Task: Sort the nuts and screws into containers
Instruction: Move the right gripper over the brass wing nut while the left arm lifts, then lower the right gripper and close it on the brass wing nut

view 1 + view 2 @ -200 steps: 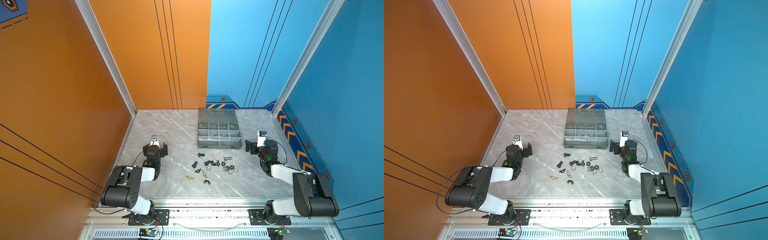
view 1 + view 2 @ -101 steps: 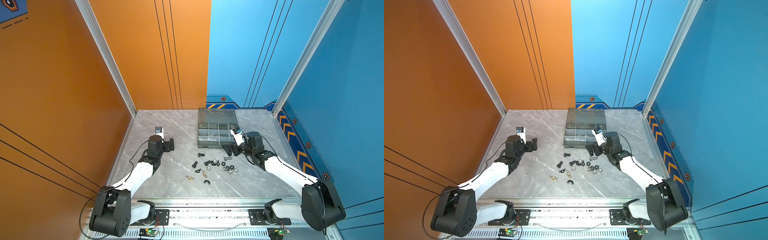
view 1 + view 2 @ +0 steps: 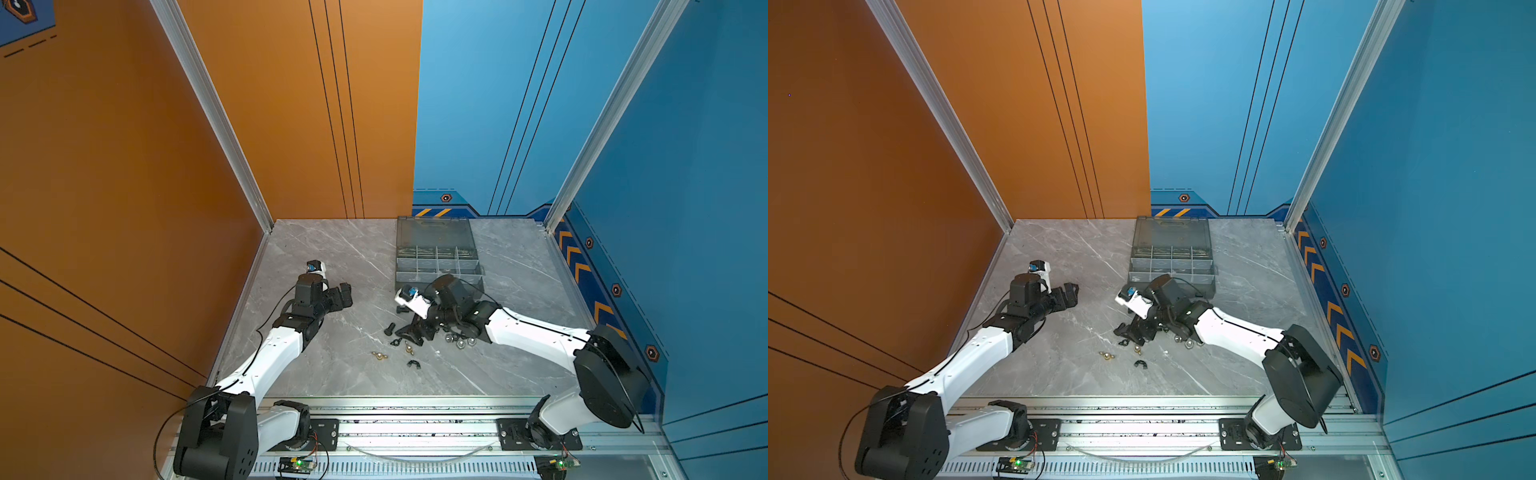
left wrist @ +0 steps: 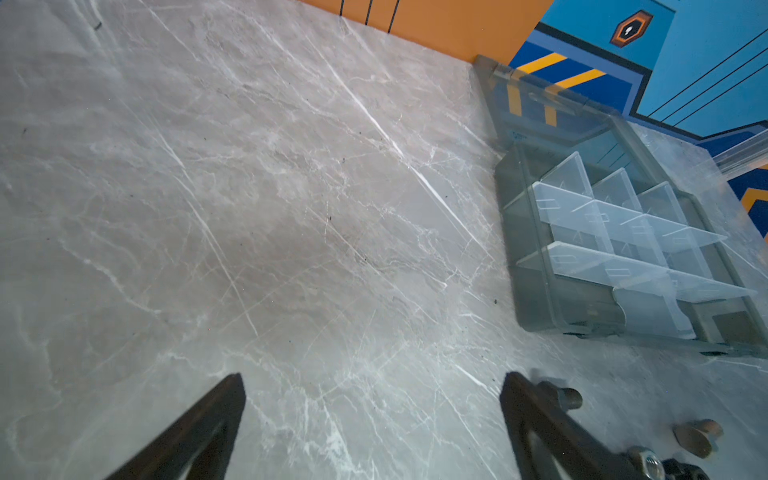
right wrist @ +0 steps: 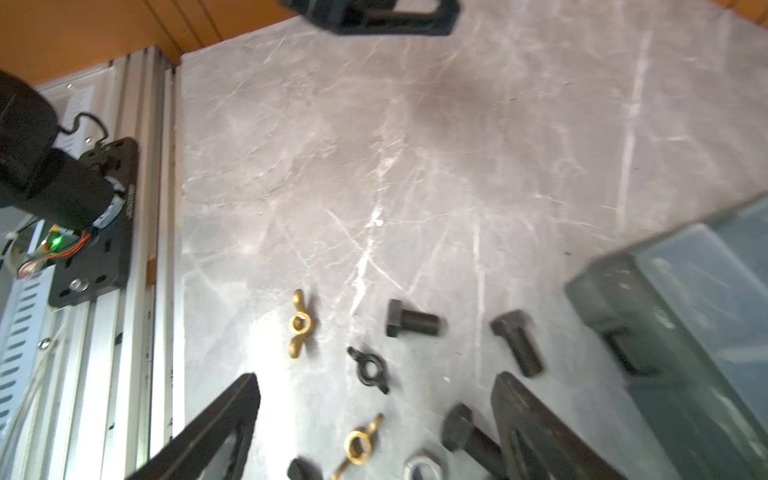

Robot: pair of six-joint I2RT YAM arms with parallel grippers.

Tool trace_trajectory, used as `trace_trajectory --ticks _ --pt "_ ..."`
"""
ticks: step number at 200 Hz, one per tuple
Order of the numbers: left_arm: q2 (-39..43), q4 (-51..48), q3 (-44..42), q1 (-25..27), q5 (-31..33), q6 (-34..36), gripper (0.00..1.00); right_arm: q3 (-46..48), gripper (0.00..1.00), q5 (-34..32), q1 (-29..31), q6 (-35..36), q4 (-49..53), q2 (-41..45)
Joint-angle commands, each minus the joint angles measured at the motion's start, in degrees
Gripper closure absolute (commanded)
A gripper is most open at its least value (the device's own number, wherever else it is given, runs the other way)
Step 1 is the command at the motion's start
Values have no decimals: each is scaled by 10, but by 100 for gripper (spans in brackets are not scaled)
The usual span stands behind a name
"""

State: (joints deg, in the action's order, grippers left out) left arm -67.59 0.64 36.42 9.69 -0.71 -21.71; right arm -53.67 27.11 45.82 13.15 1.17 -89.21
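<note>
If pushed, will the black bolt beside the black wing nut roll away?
The black bolt lies on its side, so its round shank may let it roll, though the wider hex head would probably turn it in a short arc. The table looks smooth, so it might slide too. It seems solid metal: stiff, fairly heavy for its size.

The grey marble-patterned tabletop looks smooth, with a soft sheen and fine white veins. The smoky-grey translucent plastic organizer case is glossy, and its clear plastic dividers look faintly frosted. The short black hex-head bolts are matt dark metal with ribbed threads. The brass-gold wing nuts gleam like polished metal. The small black wing nut is dull, and the silver hex nut is bright. The grooved aluminium frame rail has a satin silver finish.
</note>
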Motion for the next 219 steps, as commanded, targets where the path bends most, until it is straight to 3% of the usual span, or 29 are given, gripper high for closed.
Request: trace_trajectory --ticks 1,88,164,219 --pt "-3 -45 19 -7 4 -21 2 -24 13 10 31 24 24 -31" --pt "-3 -74 13 -23 8 -49 2 -30 23 32 73 40 26 -97" --pt "8 -77 8 -24 -1 -63 2 -28 41 26 77 56 23 -108" --pt "1 -78 11 -26 -8 -70 2 -28 45 14 84 52 4 -127"
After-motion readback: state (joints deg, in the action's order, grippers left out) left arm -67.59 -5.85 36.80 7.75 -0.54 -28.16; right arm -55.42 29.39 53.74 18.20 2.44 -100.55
